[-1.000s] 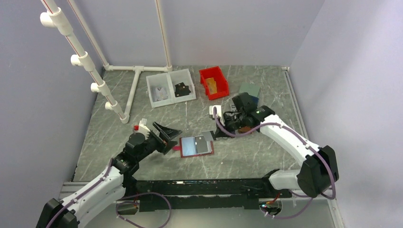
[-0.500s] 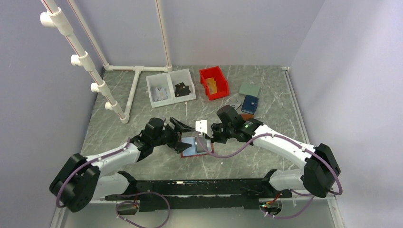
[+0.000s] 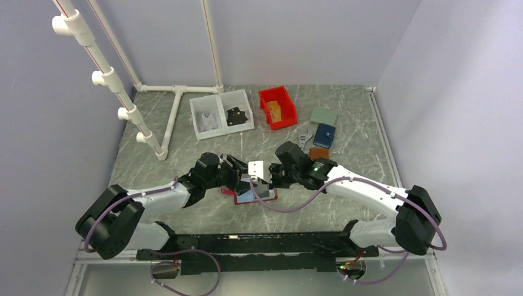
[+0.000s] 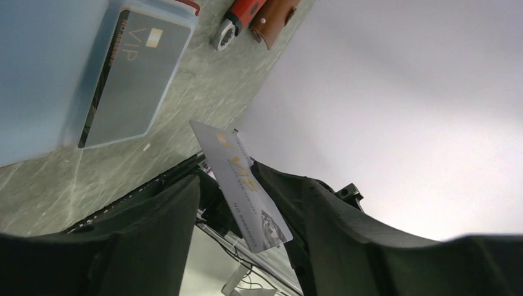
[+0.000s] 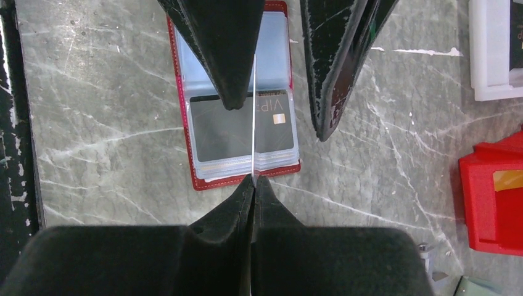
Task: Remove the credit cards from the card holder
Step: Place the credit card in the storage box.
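The red card holder (image 3: 266,198) lies open on the table, pale blue pockets up, with a dark VIP card (image 5: 237,126) in one pocket (image 4: 132,71). My right gripper (image 3: 266,176) is shut on a silver credit card (image 3: 256,168) and holds it on edge above the holder; the right wrist view shows it as a thin line (image 5: 253,123) rising from the shut right gripper (image 5: 253,179). My left gripper (image 3: 242,174) is open, its fingers on either side of that card (image 4: 237,179). A tan-orange card (image 3: 274,110) lies in the red bin (image 3: 285,117).
A white two-compartment tray (image 3: 221,128) stands behind the holder. A grey-green wallet (image 3: 323,116), a blue wallet (image 3: 324,134) and a brown wallet (image 3: 319,152) lie at the right. A white pipe frame (image 3: 176,105) stands at the back left.
My right gripper has swung left with the silver card to above the open holder. My left arm has reached right, and its open fingers now flank the card.
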`<state>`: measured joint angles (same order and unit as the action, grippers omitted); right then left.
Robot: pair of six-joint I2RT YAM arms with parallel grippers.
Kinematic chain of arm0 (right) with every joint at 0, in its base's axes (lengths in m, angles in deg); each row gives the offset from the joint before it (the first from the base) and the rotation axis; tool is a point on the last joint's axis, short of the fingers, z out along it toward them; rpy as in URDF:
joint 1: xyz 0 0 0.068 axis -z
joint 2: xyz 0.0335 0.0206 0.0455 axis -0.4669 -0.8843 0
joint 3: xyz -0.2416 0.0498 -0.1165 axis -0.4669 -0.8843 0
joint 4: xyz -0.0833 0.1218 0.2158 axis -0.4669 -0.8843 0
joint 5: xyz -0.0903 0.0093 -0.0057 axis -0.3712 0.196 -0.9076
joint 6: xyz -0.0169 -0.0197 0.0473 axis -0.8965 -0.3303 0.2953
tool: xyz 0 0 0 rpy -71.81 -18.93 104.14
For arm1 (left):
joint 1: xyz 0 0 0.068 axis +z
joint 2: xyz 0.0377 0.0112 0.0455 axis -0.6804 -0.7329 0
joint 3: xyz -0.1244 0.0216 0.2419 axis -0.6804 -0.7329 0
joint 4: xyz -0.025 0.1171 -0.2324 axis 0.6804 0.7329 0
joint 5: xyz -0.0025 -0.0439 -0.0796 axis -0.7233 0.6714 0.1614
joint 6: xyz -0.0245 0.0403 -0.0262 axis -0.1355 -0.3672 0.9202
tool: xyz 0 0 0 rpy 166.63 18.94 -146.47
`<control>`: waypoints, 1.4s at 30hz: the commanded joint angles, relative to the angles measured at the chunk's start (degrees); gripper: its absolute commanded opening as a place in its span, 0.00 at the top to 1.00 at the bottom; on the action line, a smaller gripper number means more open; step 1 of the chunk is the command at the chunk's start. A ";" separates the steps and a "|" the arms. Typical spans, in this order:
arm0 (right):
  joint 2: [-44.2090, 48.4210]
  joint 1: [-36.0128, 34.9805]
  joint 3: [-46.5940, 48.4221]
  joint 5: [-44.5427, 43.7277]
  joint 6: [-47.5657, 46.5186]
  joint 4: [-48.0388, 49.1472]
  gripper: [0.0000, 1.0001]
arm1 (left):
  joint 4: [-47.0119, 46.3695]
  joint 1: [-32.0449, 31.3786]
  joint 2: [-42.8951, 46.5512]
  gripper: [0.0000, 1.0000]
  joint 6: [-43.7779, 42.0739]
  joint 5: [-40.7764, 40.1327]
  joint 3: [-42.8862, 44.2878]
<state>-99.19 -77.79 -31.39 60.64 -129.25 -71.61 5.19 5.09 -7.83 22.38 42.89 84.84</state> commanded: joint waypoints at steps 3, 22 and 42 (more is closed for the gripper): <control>0.22 -1.23 -0.49 -2.93 0.92 2.74 1.00 | -7.20 -0.84 -2.27 0.48 1.20 1.60 0.91; 0.21 3.93 3.72 7.47 2.46 -5.03 0.36 | -13.01 -0.29 -2.31 1.00 -13.24 -3.55 -4.25; 2.20 8.12 3.99 9.43 3.18 -5.96 0.33 | 12.56 2.92 28.77 1.00 -70.66 -22.93 -2.88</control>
<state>-98.49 -69.85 -29.49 69.45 -126.67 -77.75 16.38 5.83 16.28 -38.91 26.85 82.96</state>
